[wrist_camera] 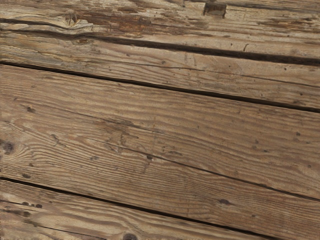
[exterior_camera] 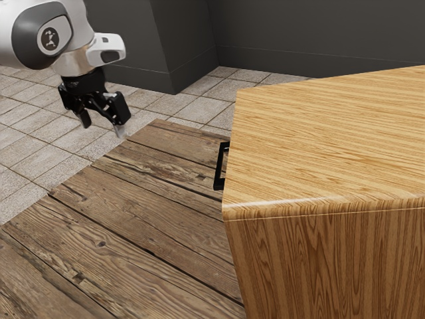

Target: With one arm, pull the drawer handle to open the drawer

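A light wooden cabinet (exterior_camera: 332, 186) stands at the exterior view's right. A black drawer handle (exterior_camera: 220, 166) sticks out from its side that faces the arm; the drawer front itself is hidden by the cabinet's edge. My gripper (exterior_camera: 103, 126) hangs at the upper left of the exterior view, well apart from the handle and above the floor. Its two black fingers (exterior_camera: 121, 127) point down with a gap between them and hold nothing. Under my hand the wrist view has weathered wooden planks (wrist_camera: 160, 130).
Dark rough planks (exterior_camera: 133, 219) cover the floor between my gripper and the cabinet. Grey floor tiles (exterior_camera: 40, 146) lie around them, and dark walls (exterior_camera: 285, 33) close the back.
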